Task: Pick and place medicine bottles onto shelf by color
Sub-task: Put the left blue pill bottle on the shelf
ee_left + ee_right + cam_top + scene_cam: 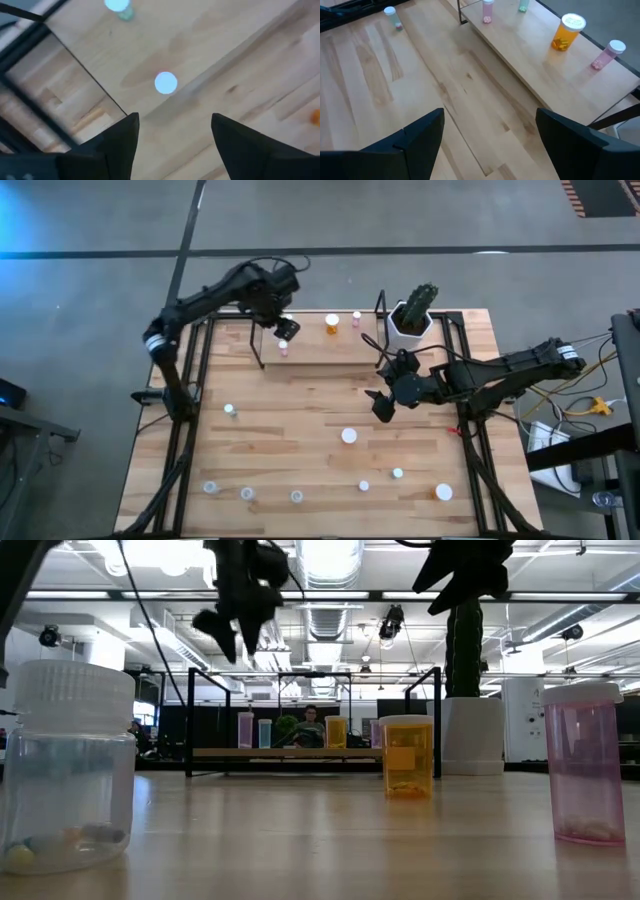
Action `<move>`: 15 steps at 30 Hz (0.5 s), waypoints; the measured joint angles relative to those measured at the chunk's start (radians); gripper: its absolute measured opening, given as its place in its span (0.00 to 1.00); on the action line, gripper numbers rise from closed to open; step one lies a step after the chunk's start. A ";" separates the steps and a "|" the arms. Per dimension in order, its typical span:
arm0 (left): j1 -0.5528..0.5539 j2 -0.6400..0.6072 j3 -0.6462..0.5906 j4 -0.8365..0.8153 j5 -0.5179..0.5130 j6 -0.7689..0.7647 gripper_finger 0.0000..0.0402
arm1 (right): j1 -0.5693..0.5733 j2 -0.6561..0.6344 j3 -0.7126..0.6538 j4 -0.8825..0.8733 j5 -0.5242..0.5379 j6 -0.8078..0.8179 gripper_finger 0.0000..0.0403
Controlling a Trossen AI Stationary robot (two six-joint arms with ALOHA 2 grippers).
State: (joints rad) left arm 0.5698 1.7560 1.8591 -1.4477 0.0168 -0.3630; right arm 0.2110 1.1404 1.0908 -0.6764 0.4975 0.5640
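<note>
While both grippers hang spread and empty, sorting stays unfinished.
Left gripper (284, 328) hovers over the shelf (310, 345) — a careless descent could topple the pink bottle (283, 347); right gripper (385, 402) waits mid-table.

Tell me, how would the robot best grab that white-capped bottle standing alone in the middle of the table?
Probably from straight above. The bottle stands upright on its own, clear of others, so open fingers could drop either side of its round body just under the white cap and close. The right gripper, open and hovering nearby, seems best placed; the left gripper is over the shelf.
</note>
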 joint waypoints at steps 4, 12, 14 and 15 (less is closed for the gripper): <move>-0.042 -0.114 -0.007 0.002 -0.001 -0.050 0.58 | 0.000 0.000 0.000 0.001 0.000 -0.009 0.75; -0.340 -0.372 -0.111 0.007 -0.148 -0.233 0.58 | 0.000 0.000 -0.024 0.070 -0.009 -0.193 0.75; -0.458 -0.436 -0.172 0.022 -0.229 -0.307 0.58 | -0.002 0.000 -0.038 0.123 -0.008 -0.236 0.75; -0.523 -0.465 -0.206 0.037 -0.272 -0.350 0.58 | -0.002 0.001 -0.047 0.157 -0.008 -0.255 0.75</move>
State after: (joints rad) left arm 0.0468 1.2907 1.6528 -1.4108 -0.2547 -0.7132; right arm 0.2086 1.1411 1.0436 -0.5190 0.4896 0.3092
